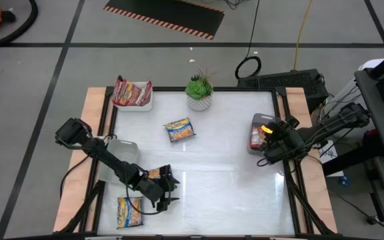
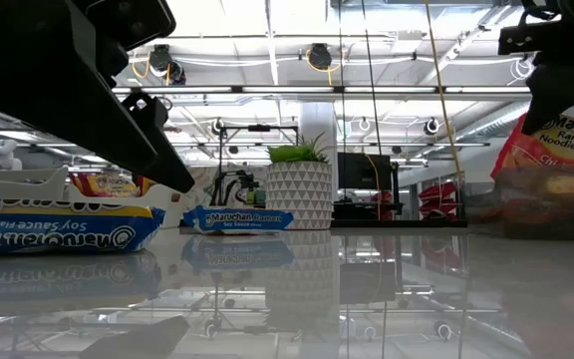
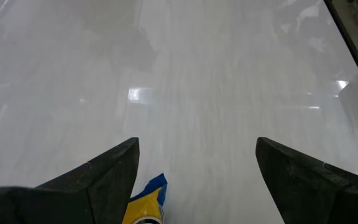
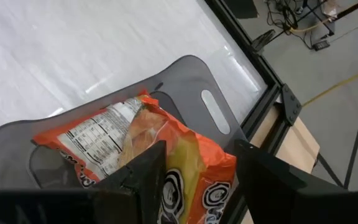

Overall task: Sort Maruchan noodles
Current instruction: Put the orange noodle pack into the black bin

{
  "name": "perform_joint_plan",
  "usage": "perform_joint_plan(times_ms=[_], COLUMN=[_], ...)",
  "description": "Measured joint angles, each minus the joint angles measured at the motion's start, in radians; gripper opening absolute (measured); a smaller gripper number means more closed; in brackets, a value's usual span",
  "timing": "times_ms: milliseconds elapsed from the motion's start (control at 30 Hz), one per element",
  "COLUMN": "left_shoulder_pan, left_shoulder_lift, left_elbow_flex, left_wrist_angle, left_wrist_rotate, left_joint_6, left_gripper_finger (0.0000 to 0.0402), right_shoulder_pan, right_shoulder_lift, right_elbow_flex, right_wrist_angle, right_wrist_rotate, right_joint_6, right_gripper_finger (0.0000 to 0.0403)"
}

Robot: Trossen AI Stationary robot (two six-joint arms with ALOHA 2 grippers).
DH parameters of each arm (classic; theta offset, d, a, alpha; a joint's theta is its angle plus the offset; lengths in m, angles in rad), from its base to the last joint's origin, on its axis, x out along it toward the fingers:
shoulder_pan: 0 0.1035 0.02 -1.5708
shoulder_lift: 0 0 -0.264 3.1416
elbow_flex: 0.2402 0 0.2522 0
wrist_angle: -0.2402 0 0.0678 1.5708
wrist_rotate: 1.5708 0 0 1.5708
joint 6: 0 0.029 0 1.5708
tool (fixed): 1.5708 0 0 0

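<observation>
Left tool (image 1: 167, 193) low over the near-left part of the white desk (image 1: 225, 167), fingers (image 3: 98, 180) spread wide, nothing between them but bare desk top. Just beside one finger, a blue-and-yellow noodle packet (image 1: 129, 212) flat on the desk on the tool's far side, only its corner (image 3: 146, 202) peeping past the finger in the left wrist view. Close behind the left arm, a pale tray (image 1: 117, 160) at the desk's left edge.

Right tool (image 1: 270, 135) at the desk's right edge, over a grey tray (image 4: 191, 81), fingers (image 4: 145, 174) partly spread, straddling an orange-red noodle packet (image 4: 166, 149) that lies in the tray; actual contact with the packet not clear.

Farther out, near the desk's middle, a second blue-and-yellow packet (image 1: 179, 129), flat and well apart from both tools. At the far-left corner, a white tray (image 1: 141, 105) with dark red packets (image 1: 129, 93) standing in it. Beside it along the far edge, a small green plant in a white patterned pot (image 1: 199, 91), upright.
</observation>
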Motion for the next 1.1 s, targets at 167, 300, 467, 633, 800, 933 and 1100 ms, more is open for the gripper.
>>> perform_joint_plan(times_ms=[167,300,467,633,800,933,1100], left_shoulder_pan=[0.000,0.000,0.000,0.000,0.000,0.000,0.000], left_shoulder_lift=[0.000,0.000,0.000,0.000,0.000,0.000,0.000], left_elbow_flex=[0.000,0.000,0.000,0.000,0.000,0.000,0.000], left_wrist_angle=[0.000,0.000,-0.001,-0.001,-0.001,-0.001,-0.002], left_wrist_rotate=[0.000,0.000,0.000,0.000,0.000,0.000,0.000], left_joint_6=[-0.001,-0.008,-0.010,-0.010,-0.005,0.000,0.004], left_gripper_finger=[0.0326,0.0326,0.0326,0.0326,0.0326,0.0326,0.0326], right_shoulder_pan=[0.000,0.000,0.000,0.000,0.000,0.000,0.000], right_shoulder_lift=[0.000,-0.001,-0.001,-0.001,-0.001,-0.005,-0.008], right_elbow_flex=[0.000,0.000,0.000,0.000,0.000,0.001,0.054], right_wrist_angle=[0.000,0.000,0.005,0.048,0.103,0.176,0.230], right_wrist_rotate=[-0.013,-0.064,-0.094,-0.093,-0.078,-0.109,-0.236], right_joint_6=[0.029,0.044,0.042,0.000,-0.067,-0.140,-0.218], right_gripper_finger=[0.0168,0.0135,0.0090,0.0076,0.0075,0.0075,0.0074])
